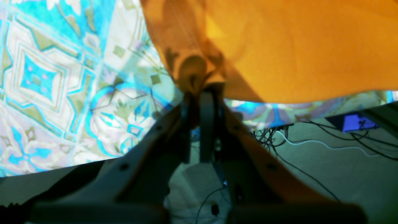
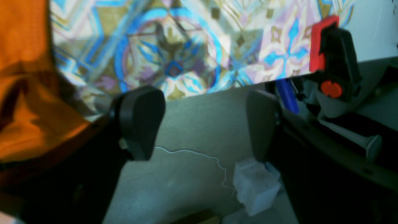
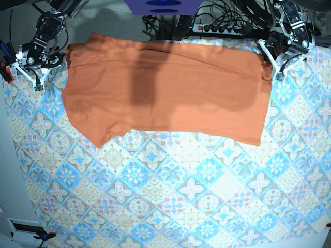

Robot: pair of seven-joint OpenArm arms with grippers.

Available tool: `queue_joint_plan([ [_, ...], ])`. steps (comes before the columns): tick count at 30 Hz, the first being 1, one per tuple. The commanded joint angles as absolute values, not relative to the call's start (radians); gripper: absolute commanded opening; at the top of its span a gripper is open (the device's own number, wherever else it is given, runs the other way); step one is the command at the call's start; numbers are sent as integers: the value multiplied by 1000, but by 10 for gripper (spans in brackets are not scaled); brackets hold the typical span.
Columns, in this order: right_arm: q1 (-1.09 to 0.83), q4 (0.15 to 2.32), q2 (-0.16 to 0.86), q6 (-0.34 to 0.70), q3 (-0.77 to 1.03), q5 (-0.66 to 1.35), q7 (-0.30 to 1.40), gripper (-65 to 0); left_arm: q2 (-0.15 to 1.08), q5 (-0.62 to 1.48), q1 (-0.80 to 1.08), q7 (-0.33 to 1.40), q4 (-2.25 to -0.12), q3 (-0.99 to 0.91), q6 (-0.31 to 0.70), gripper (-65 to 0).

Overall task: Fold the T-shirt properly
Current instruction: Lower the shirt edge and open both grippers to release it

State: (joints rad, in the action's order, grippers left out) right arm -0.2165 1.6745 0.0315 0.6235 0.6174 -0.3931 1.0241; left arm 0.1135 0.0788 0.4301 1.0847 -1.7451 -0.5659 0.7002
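The orange T-shirt lies spread flat across the far half of the patterned tablecloth, hem to the right and a sleeve pointing down at the left. At the shirt's far right corner, my left gripper is shut on a bunched bit of the cloth; the left wrist view shows the T-shirt pinched between the closed fingers of that gripper. Beside the shirt's far left corner, my right gripper stands open. In the right wrist view its fingers are wide apart with nothing between them, and the T-shirt lies just to their left.
A power strip and tangled cables lie beyond the table's far edge. A red and black clamp sits at the table corner near the right gripper, and a white box is on the floor below.
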Motion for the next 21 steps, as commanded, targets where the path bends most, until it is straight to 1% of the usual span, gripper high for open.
queue_joint_plan([
  [1,-211,1689,44,618,621,-397,1018,-218,111,81,435,1076,-1758,-570,698,-650],
  [4,-211,1689,44,618,619,-397,1018,-218,101,79,437,1076,-1758,-572,698,-650],
  [8,-209,1689,44,618,619,-397,1021,-218,99,79,433,1076,-1741,-572,698,-469],
  [10,-209,1689,44,618,619,-397,1021,-218,99,79,432,1076,-1732,-572,698,-397],
  [14,-211,1689,44,618,619,-397,1021,-218,99,79,432,1076,-1705,-572,698,-286],
  [17,-211,1689,44,618,619,-397,1021,-218,104,79,430,1076,-1669,-572,698,-247],
  [21,-223,1689,44,618,616,-397,1017,-218,104,79,430,1078,-1653,-572,698,-238],
])
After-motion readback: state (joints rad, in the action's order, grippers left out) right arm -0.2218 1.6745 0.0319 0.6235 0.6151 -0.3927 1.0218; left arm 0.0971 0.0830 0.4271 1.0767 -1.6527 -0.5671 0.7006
